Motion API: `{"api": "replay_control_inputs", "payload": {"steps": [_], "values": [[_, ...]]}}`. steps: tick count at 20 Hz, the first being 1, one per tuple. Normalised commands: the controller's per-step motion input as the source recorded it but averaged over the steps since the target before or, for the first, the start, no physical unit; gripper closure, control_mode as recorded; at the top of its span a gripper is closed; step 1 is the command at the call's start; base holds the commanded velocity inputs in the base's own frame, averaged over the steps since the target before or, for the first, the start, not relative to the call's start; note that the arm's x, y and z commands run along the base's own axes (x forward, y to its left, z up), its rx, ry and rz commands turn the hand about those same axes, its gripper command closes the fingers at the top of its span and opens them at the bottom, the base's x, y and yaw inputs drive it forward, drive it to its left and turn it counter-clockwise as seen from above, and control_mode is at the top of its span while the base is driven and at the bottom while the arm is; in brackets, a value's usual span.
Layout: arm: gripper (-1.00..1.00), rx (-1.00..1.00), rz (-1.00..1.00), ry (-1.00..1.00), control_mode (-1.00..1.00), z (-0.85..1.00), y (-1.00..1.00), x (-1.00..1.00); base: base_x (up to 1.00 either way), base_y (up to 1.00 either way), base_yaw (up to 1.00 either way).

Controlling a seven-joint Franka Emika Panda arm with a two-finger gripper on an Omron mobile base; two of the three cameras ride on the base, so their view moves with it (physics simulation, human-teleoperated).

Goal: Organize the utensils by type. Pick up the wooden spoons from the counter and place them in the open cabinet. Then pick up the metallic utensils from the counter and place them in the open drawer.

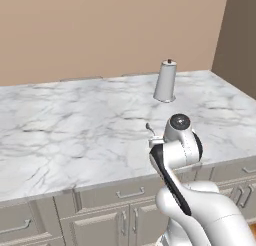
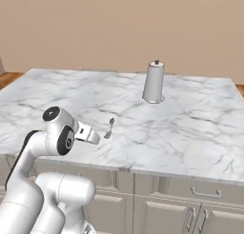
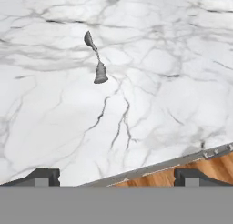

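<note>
White marble table (image 1: 75,135), grey veins, far corners in view; tapered grey cylinder (image 2: 154,82) with dark knob upright near back; tool (image 3: 116,175) released, tips wide apart above front edge; small silver spoon (image 3: 96,59) lying flat mid-table, partly hidden behind arm in left base view

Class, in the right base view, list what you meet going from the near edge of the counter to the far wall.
Cabinet fronts → counter near edge → silver spoon → paper towel roll → beige wall.
</note>
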Motion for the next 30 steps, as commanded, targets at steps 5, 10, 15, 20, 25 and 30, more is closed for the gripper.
{"api": "replay_control_inputs", "payload": {"steps": [5,10,15,20,25,30], "values": [[-1.0,0.0,0.0,0.0,1.0,0.0,0.0,0.0,0.3,-0.51,0.24],[-1.0,0.0,0.0,0.0,1.0,0.0,0.0,0.0,0.28,-0.5,0.16],[-1.0,0.03,0.02,-0.01,-1.0,0.0,-0.06,0.07,0.21,-0.29,0.09],[-1.0,0.12,0.1,-0.01,-1.0,0.0,-0.23,0.55,0.0,0.0,0.0],[-1.0,0.04,0.08,0.02,-1.0,0.0,0.01,0.73,0.0,0.0,0.0],[-1.0,0.0,0.01,0.19,-1.0,0.0,0.25,0.66,0.0,0.0,0.0]]}}
